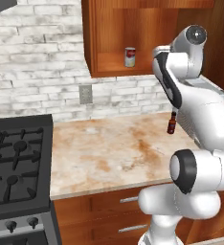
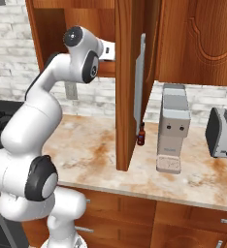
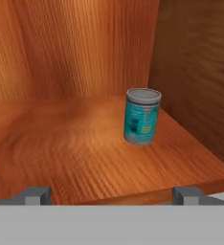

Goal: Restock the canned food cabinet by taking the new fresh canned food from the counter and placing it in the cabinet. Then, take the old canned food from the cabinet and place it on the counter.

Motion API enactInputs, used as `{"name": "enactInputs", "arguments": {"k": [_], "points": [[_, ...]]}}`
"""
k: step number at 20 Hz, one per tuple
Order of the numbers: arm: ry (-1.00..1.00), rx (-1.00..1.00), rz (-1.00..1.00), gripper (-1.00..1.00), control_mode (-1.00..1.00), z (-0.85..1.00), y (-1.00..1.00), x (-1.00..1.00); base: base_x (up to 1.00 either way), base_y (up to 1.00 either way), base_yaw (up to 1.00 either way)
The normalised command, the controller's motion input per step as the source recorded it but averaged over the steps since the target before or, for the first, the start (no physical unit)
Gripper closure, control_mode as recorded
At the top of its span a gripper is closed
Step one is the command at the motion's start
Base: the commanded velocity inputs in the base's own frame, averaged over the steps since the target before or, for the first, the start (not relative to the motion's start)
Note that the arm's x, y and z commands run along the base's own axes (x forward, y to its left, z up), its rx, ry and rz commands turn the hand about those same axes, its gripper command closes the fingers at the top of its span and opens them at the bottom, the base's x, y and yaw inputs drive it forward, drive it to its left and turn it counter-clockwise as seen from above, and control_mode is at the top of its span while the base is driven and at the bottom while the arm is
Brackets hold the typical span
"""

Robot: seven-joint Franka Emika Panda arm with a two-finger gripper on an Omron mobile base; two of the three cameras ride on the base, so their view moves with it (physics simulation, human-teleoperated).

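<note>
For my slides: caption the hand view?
Open gripper faces the teal can upright on the cabinet shelf.

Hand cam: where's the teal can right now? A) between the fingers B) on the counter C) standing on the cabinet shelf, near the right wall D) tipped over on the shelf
C: the teal can stands upright on the cabinet shelf, ahead of the spread fingers, ungrasped.

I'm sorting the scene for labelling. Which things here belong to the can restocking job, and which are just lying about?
Job:
red-and-white can on the cabinet shelf
teal-blue can
counter
hand, open

Lying about:
brown bottle
stove
toaster
grey appliance
</note>
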Motion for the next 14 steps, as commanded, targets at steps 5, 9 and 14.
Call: {"name": "enactInputs", "arguments": {"k": [5, 9, 14], "points": [[0.01, 0.00, -0.11, -1.00, -1.00, 0.00, -0.09, 0.52, 0.00, 0.00, 0.00], [0.04, 0.00, -0.14, -1.00, -1.00, 0.00, -0.19, 0.53, 0.00, 0.00, 0.00], [0.04, 0.00, -0.12, -1.00, -1.00, -0.04, -0.30, 0.45, 0.00, 0.00, 0.00]]}}
